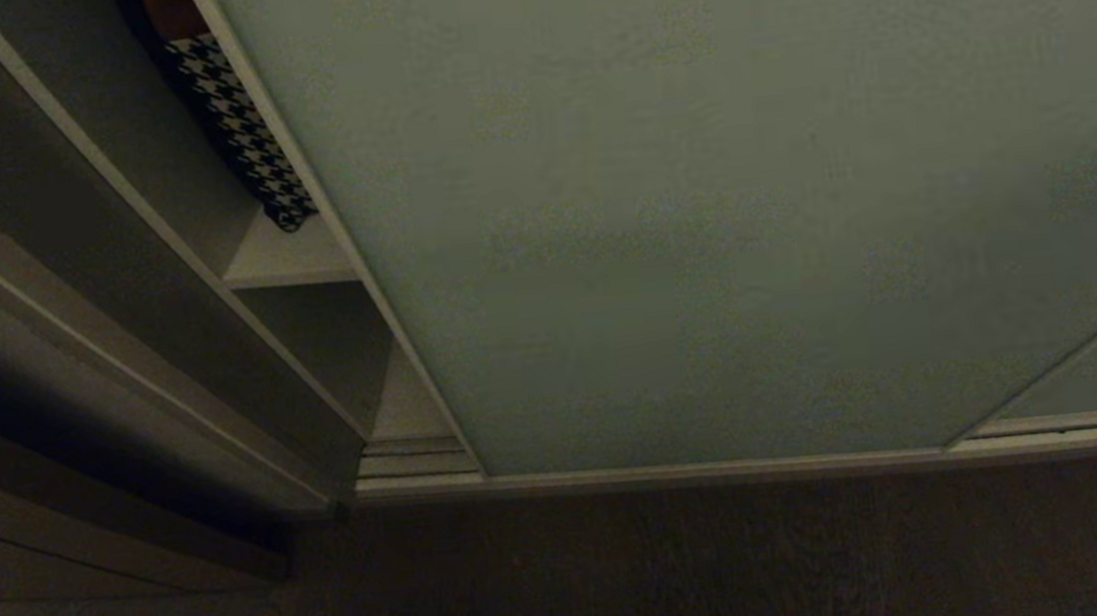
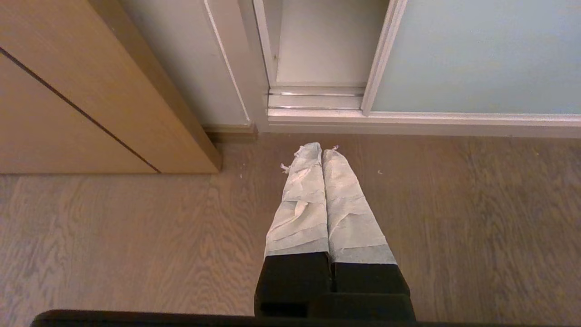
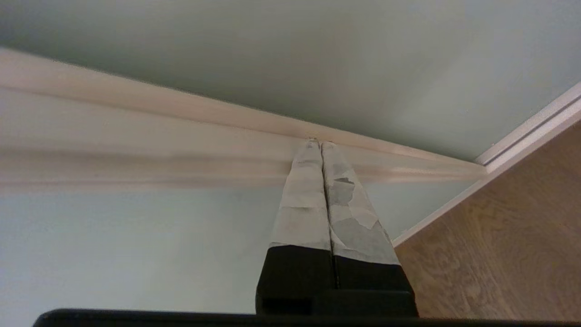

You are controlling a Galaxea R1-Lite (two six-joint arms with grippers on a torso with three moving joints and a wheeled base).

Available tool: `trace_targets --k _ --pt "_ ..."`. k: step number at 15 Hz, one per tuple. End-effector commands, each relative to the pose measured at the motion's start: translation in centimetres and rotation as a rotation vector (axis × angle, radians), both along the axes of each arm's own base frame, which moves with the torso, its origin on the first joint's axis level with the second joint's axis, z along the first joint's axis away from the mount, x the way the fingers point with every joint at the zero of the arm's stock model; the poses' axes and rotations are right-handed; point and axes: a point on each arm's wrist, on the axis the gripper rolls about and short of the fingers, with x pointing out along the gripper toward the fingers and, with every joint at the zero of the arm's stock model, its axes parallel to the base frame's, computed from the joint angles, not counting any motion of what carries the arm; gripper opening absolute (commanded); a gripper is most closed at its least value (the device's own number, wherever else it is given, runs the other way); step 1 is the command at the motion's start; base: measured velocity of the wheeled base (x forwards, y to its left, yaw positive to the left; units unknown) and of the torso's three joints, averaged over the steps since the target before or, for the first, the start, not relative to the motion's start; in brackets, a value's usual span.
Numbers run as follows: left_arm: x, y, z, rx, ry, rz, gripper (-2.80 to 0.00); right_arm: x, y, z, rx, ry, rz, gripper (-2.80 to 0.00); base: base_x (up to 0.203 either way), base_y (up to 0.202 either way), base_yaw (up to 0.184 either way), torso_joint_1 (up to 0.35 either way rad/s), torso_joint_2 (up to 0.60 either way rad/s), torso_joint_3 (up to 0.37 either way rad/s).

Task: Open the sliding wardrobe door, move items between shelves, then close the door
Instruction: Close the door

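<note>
The sliding wardrobe door (image 1: 718,204) filled most of the head view, leaving a narrow gap at upper left where a shelf (image 1: 291,261) showed. The right gripper (image 3: 321,144), fingers pressed together, met the door's frame (image 3: 181,131). The left gripper (image 2: 321,152) hung closed over the floor (image 2: 454,218).

You were over a wood-grain floor (image 2: 136,236). A tan wooden cabinet (image 2: 68,91) stood at the left, and a pale wall panel (image 2: 181,59) ran beside it. The head view was dim.
</note>
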Motion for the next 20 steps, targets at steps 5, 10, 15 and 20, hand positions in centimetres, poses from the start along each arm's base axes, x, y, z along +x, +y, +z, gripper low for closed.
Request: trace_targets --k 5,10,15,20 --pt "0.0 0.0 0.0 0.0 0.001 0.0 -2.8 1.1 0.6 0.1 -0.014 -0.012 -0.014 -2.8 0.0 0.0 0.0 0.0 0.0 0.0" --pt "0.0 0.0 0.0 0.0 0.001 0.0 -2.8 1.2 1.8 0.3 -0.015 -0.013 0.012 -2.8 0.0 0.0 0.0 0.0 0.0 0.0" --pt "0.0 0.0 0.0 0.0 0.001 0.0 -2.8 0.9 4.6 0.7 -0.016 -0.015 0.069 -2.8 0.0 0.0 0.0 0.0 0.0 0.0" --pt "0.0 0.0 0.0 0.0 0.001 0.0 -2.8 -0.7 8.0 1.2 -0.025 -0.026 0.116 -2.8 0.0 0.0 0.0 0.0 0.0 0.0"
